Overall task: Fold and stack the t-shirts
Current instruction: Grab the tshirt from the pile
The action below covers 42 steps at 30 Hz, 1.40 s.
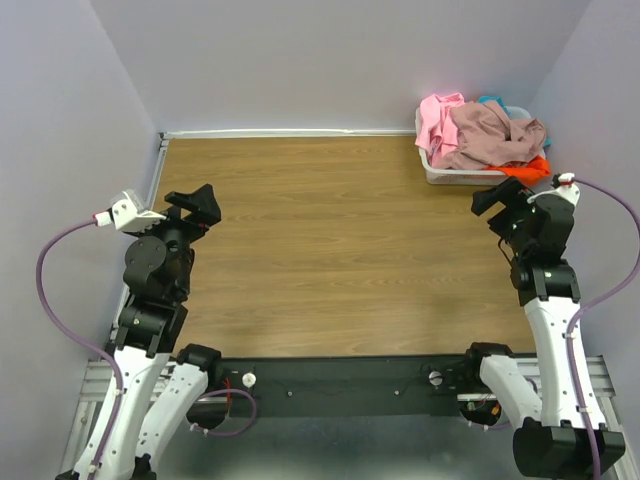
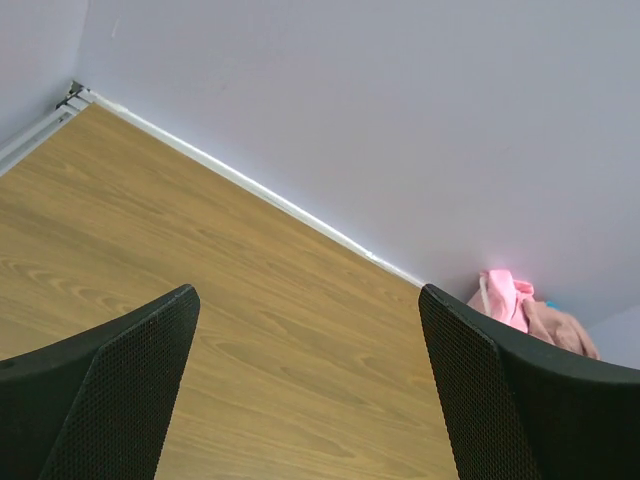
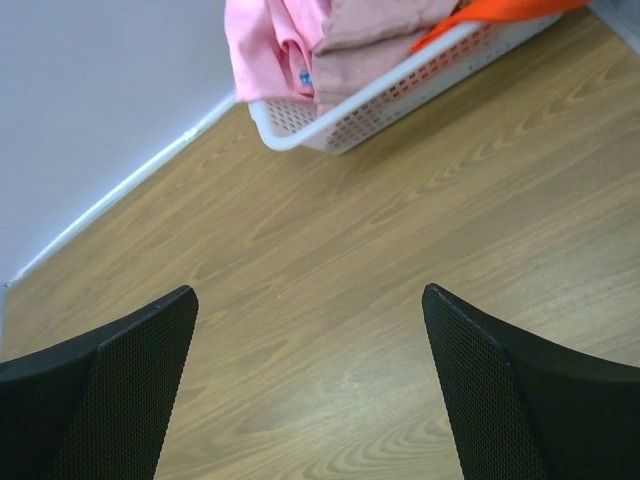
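Pink t-shirts (image 1: 485, 135) in basket (image 1: 437, 176), beyond right hand (image 1: 492, 199)

Bright pink t-shirt (image 1: 438, 118), dusty mauve t-shirt (image 1: 490, 140), orange-red t-shirt (image 1: 533, 168), teal t-shirt (image 1: 492, 100). Basket (image 1: 447, 173): white, with a lattice of holes. Table (image 1: 340, 250): brown wood grain; walls (image 1: 330, 60): pale lilac.

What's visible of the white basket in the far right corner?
The white plastic basket sits upright on the wooden table in the far right corner. Rectangular, rounded corners, smooth rim, lattice-holed walls. It is heaped with crumpled t-shirts: a bright pink tee draped over its far left corner, a mauve tee on top, an orange-red tee spilling over the near right rim, a teal scrap at the back.
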Available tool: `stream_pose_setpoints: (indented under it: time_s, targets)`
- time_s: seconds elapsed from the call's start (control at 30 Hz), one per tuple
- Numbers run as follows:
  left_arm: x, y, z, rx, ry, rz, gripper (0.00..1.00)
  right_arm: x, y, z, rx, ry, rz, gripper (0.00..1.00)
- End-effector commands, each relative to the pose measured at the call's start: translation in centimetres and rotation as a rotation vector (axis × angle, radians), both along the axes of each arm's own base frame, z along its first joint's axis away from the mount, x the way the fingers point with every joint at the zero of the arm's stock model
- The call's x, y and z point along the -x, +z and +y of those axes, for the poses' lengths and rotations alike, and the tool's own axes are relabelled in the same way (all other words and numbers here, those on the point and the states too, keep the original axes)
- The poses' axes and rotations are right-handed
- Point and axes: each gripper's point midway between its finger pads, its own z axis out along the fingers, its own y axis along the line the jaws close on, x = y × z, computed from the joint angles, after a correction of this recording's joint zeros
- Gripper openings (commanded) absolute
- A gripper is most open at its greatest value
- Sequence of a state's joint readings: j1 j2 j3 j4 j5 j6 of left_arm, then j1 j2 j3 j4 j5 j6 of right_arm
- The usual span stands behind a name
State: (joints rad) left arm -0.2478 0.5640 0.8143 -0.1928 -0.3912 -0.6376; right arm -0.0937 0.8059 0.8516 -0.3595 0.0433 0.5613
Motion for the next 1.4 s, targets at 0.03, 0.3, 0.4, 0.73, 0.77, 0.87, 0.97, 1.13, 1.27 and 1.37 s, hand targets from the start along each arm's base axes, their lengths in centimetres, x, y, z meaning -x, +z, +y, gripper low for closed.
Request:
stream_pose_setpoints:
  time_s: [0.03, 0.3, 0.4, 0.73, 0.77, 0.87, 0.97, 1.13, 1.27, 1.37]
  targets:
    - [0.3, -0.1, 0.1, 0.021, -0.002, -0.021, 0.99, 0.1, 3.2, -1.0, 0.067, -0.027, -0.048, 1.0]
    - [-1.0, -2.1, -0.6, 0.007, -0.02, 0.026, 0.99, -4.1, 3.5, -1.8, 0.139, -0.003, 0.029, 1.0]
    - [-1.7, -3.1, -1.0, 0.0, -0.035, 0.058, 0.99, -8.9, 0.2, -3.6, 0.155, -0.063, 0.166, 1.0]
    - [-2.3, -5.4, -1.7, 0.014, -0.058, 0.104, 0.99, -22.3, -4.7, -6.2, 0.261, -0.046, 0.303, 1.0]
    - [-2.3, -5.6, -1.6, 0.013, -0.051, 0.109, 0.99, -23.1, -5.2, -6.1, 0.263, -0.029, 0.309, 1.0]
    - [-2.2, -5.7, -1.2, 0.019, -0.031, 0.109, 0.99, -25.5, -7.9, -5.7, 0.271, 0.031, 0.34, 1.0]
    - [-2.1, -5.7, -0.9, 0.019, -0.018, 0.109, 0.99, -27.2, -8.5, -6.1, 0.284, 0.023, 0.339, 0.99]
    - [-2.0, -6.1, -0.2, 0.032, 0.029, 0.117, 0.99, -27.7, -11.9, -6.9, 0.294, -0.011, 0.404, 0.93]
    - [-2.0, -6.0, 0.2, 0.032, 0.05, 0.122, 0.98, -28.3, -14.6, -6.7, 0.293, 0.014, 0.446, 0.85]
    - [-2.0, -5.9, 0.5, 0.037, 0.068, 0.123, 0.99, -28.5, -14.6, -6.8, 0.288, 0.001, 0.443, 0.66]
